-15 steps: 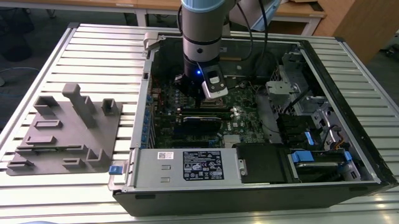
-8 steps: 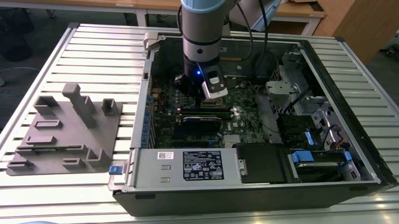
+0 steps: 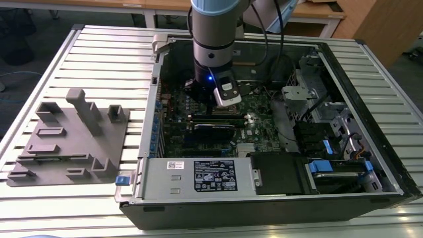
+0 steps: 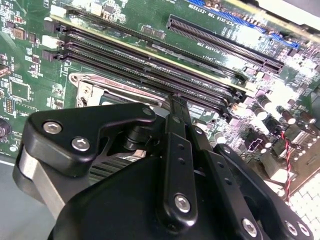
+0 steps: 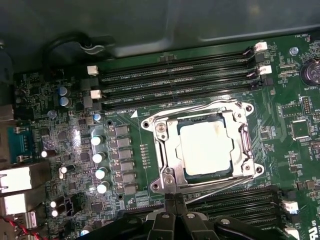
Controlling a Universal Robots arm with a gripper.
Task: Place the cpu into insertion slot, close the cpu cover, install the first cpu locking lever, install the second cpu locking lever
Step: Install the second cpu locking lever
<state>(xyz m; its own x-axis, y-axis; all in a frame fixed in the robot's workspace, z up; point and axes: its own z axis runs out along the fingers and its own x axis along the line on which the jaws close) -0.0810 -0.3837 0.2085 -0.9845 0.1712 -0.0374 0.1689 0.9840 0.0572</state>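
While my fingers (image 5: 175, 207) hang pressed together and empty just beside the slot (image 5: 202, 150), the cpu (image 5: 206, 147) lies seated in it. Over it the cover (image 5: 239, 117) is closed, framing the chip, on the motherboard (image 5: 125, 150).

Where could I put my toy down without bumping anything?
The ribbed table is bare beyond the grey fixture, beside the computer case. Inside, it's crowded: the end effector hangs by the cpu among the memory slots.
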